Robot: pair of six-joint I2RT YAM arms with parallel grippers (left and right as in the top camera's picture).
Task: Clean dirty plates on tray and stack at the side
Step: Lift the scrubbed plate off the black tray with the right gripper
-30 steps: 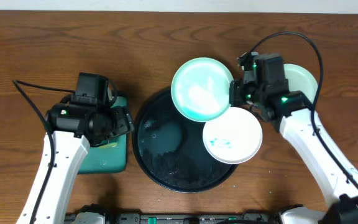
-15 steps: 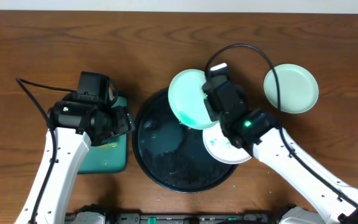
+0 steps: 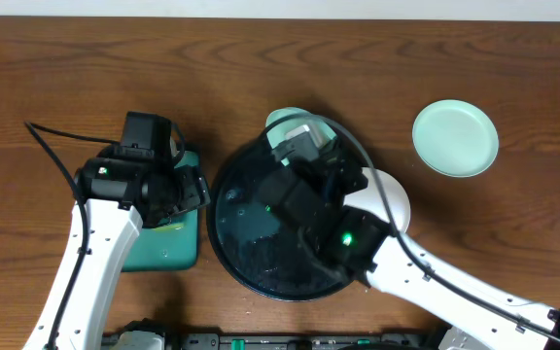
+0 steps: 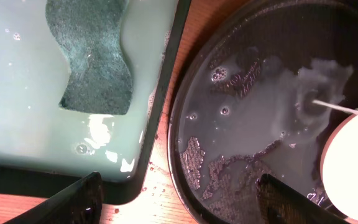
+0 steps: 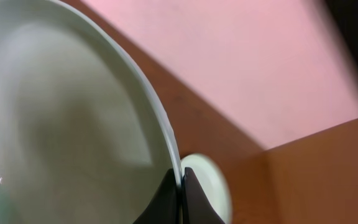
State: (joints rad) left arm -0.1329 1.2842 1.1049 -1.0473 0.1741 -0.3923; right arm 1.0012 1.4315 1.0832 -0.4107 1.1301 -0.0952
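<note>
The right jaws (image 5: 180, 182) are clenched on the rim of one mint-green plate (image 5: 73, 124), holding it over the far edge of the single black tray (image 3: 220, 243). Just beside that arm, one white plate (image 3: 397, 199) lies at the tray's edge. Well beyond the jaws, a second mint-green plate (image 3: 455, 138) sits alone on the counter (image 3: 66, 58). The left jaws (image 4: 179, 183) hang released between the black tray and one teal tray (image 4: 17, 124), with one sponge (image 4: 95, 56) ahead of them.
</note>
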